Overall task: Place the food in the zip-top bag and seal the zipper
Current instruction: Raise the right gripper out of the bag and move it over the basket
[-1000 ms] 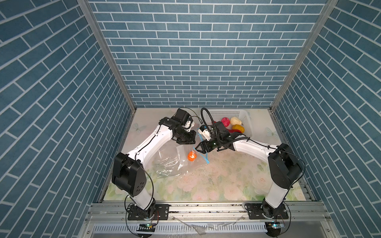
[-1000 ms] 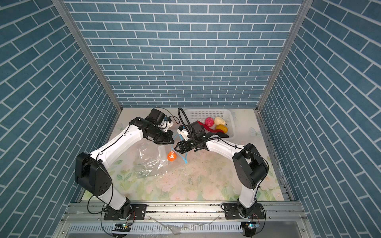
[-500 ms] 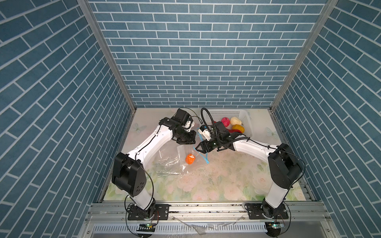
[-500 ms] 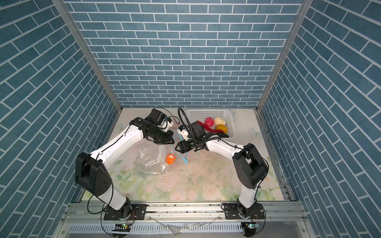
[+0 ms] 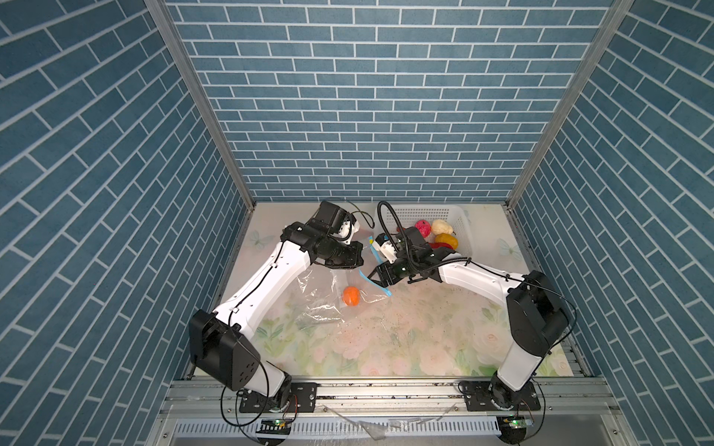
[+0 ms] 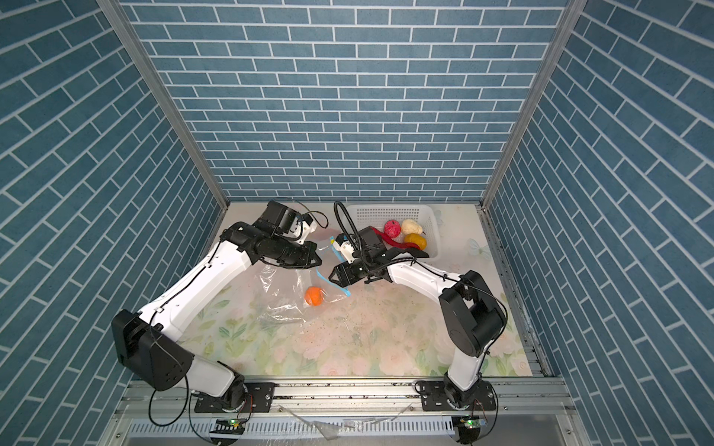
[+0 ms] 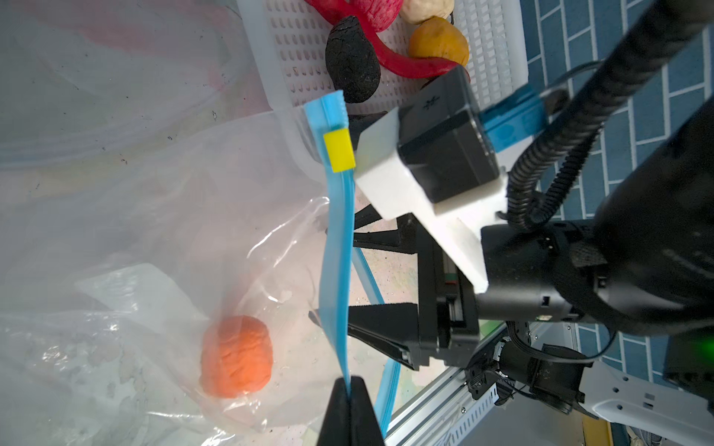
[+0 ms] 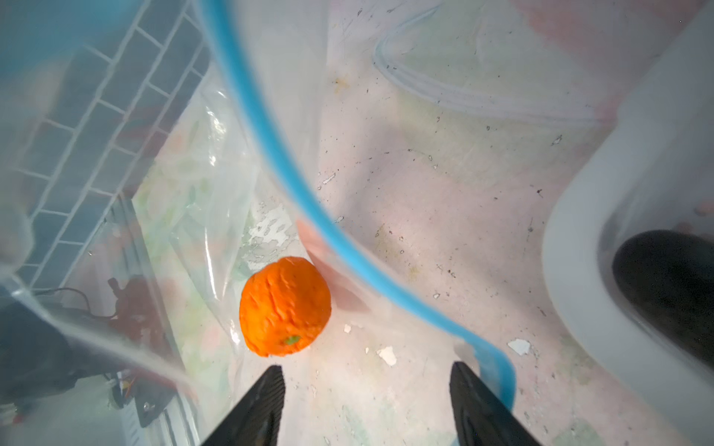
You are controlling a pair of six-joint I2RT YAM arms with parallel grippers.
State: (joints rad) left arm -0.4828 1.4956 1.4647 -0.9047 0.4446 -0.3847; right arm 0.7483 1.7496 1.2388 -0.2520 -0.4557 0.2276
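The clear zip-top bag (image 5: 324, 297) (image 6: 284, 299) lies crumpled on the table between the arms. My left gripper (image 7: 351, 386) (image 5: 360, 258) is shut on the zipper (image 7: 337, 247), the light blue strip with a yellow tab (image 7: 339, 150), and holds that edge up. An orange ball (image 5: 351, 296) (image 6: 315, 296) (image 7: 236, 357) (image 8: 285, 306) rests inside the bag under the film. My right gripper (image 8: 367, 390) (image 5: 371, 276) is open and empty at the bag's mouth, just short of the ball. The zipper (image 8: 305, 200) curves past its right finger. The rest of the food sits in a basket.
The white perforated basket (image 5: 423, 213) (image 6: 390, 211) stands at the back, behind my right wrist. It holds a pink bumpy ball (image 5: 422, 228), a cream lump (image 5: 440, 226), a yellow-orange fruit (image 5: 448, 241), a red chilli (image 7: 402, 63) and a black lump (image 7: 351, 63).
The orange ball has rolled a little to the left and toward the front, deeper into the bag. My left gripper has risen a little; my right arm has stayed nearly still.
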